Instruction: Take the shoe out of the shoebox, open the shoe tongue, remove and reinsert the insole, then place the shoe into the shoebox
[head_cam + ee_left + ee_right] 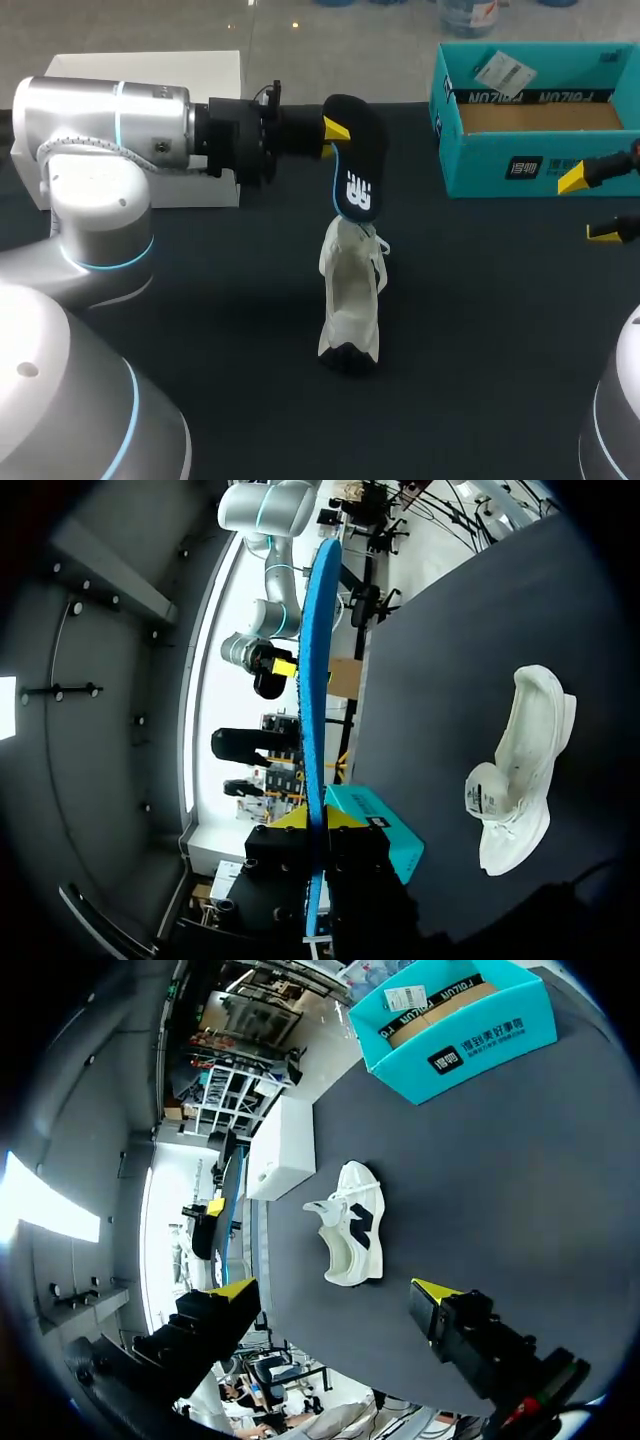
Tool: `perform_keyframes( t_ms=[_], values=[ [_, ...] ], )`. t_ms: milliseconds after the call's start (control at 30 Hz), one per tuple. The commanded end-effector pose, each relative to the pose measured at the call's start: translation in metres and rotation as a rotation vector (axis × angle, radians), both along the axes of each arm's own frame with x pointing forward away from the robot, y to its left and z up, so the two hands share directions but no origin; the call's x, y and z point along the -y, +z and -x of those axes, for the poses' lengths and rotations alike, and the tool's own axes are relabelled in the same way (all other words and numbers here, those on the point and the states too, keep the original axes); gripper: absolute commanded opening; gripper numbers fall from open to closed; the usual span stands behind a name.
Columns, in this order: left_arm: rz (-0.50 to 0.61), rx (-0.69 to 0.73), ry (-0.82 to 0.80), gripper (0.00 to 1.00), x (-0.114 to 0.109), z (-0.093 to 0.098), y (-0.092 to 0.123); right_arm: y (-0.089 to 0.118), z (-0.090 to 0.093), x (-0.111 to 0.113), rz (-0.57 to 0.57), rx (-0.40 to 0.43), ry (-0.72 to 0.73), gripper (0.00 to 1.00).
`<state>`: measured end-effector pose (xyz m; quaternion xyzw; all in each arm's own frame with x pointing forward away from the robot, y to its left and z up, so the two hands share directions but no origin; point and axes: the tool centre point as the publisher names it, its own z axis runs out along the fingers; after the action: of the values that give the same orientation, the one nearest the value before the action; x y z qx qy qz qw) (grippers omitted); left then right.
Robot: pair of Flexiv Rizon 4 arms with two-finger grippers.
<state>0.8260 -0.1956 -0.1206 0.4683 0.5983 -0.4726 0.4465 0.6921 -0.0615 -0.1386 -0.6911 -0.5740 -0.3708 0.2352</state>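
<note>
Overhead on the head view: left arm enters from the left, and the left gripper (335,130) pinches one end of the insole (358,165), which hangs down from the yellow tips, dark face with a white logo showing. Just below and nearer lies the white shoe (352,300), alone on the dark table (200,330) about mid-table, long axis running near to far, darker end nearest. Teal shoebox (530,170) sits at far right, open. A white box (150,70) stands at far left behind the arm. Right gripper (588,205) is at the right edge, near the shoebox's front, fingers spread, holding nothing. Left wrist view: insole (318,680) seen edge-on, blue side showing, clamped between both yellow tips of the left gripper (318,818); shoe (520,770) rests on the table off to one side, well apart; a corner of the shoebox (385,825) shows behind the fingers. Right wrist view: right gripper (335,1290) fingers wide apart; shoe (350,1225) ahead of them, untouched, white box (283,1150) just beyond it, shoebox (460,1035) farther off.
</note>
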Motion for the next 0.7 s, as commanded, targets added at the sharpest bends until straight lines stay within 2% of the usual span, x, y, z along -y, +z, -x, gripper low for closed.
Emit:
perform_keyframes(
  t_ms=[33, 700],
  values=[
    [-0.005, -0.004, -0.001, 0.00, -0.0007, 0.0034, -0.0013, -0.0023, 0.0036, 0.0007, 0.008, 0.014, 0.013, 1.00],
    [0.020, -0.014, -0.027, 0.00, 0.0020, 0.0073, 0.0053, 0.0006, 0.0002, -0.0044, 0.006, 0.004, 0.010, 1.00]
  ],
)
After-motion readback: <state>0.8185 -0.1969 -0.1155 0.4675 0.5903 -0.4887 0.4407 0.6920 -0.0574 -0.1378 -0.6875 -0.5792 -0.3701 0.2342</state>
